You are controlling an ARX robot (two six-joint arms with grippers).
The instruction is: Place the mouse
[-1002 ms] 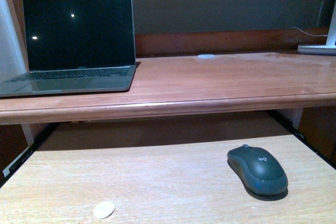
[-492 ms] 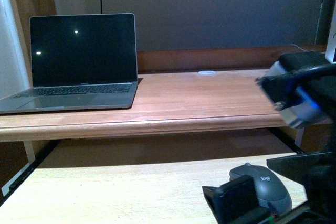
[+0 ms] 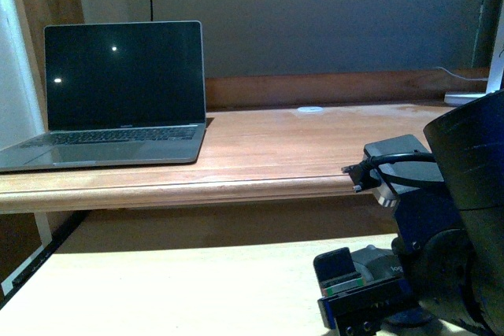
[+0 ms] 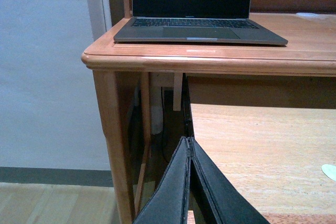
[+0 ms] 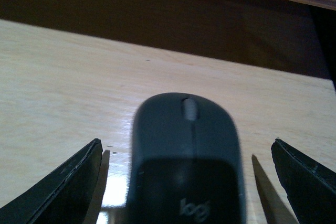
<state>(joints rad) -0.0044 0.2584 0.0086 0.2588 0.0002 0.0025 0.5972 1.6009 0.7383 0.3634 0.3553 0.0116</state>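
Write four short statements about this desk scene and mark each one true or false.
1. The laptop's lid is closed. False: the laptop stands open with a dark screen.
2. The mouse lies between the right tool's spread fingers. True: in the right wrist view the mouse sits inside the open right tool, with a gap showing on each side.
3. The left tool is shut. True: the left tool has its fingers pressed together with nothing between them.
4. The mouse sits on the upper shelf beside the laptop. False: it lies on the pale lower board.
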